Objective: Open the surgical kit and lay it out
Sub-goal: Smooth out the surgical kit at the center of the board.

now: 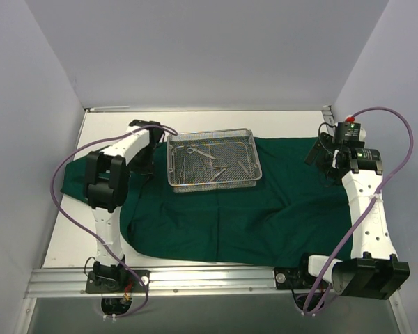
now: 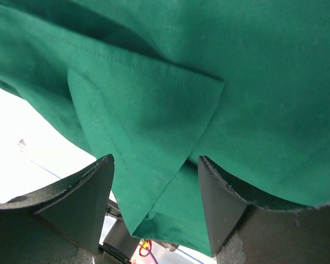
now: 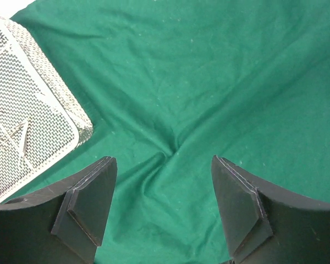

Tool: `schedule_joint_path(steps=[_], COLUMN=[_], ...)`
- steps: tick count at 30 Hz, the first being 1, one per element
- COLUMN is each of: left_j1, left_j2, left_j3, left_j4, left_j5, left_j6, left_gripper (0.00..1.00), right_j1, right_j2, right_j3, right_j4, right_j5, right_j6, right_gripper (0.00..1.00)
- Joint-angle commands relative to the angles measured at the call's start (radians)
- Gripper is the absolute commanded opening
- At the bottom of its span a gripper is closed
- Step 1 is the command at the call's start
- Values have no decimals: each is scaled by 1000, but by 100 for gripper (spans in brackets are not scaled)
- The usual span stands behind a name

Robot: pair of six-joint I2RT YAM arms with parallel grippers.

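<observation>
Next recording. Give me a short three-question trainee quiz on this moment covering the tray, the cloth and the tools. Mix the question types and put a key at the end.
1. True or false: the wire-mesh tray is empty.
2. Which tool has a folded corner of the green cloth showing between its fingers? A) left tool B) right tool C) neither
3. Short answer: what shows between the right tool's fingers in its wrist view?

Key
1. False: slim steel instruments lie in it.
2. A
3. Only wrinkled cloth. The tool is open and grips nothing.
</observation>
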Motion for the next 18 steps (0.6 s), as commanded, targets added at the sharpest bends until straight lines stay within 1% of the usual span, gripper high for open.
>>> schedule_joint_path(steps=[1, 8, 9, 18], left_j1=[-6, -6, -6, -9], left_j2=[15, 108, 113, 119], left_j3=[61, 116, 115, 79], left_j4=[-17, -25, -23, 12], left_j5=[-55, -69, -70, -78], left_j6=[8, 12, 12, 32], left_gripper=[71, 69, 68, 68], right_j1=[12, 17, 17, 21], right_j2=[-13, -7, -8, -15], right_j3=[-2, -10, -8, -21], right_j4=[13, 17, 17, 23], right_j5=[-6, -6, -34, -40], right_j6=[-20, -21, -21, -20], right_gripper=[70, 70, 70, 70])
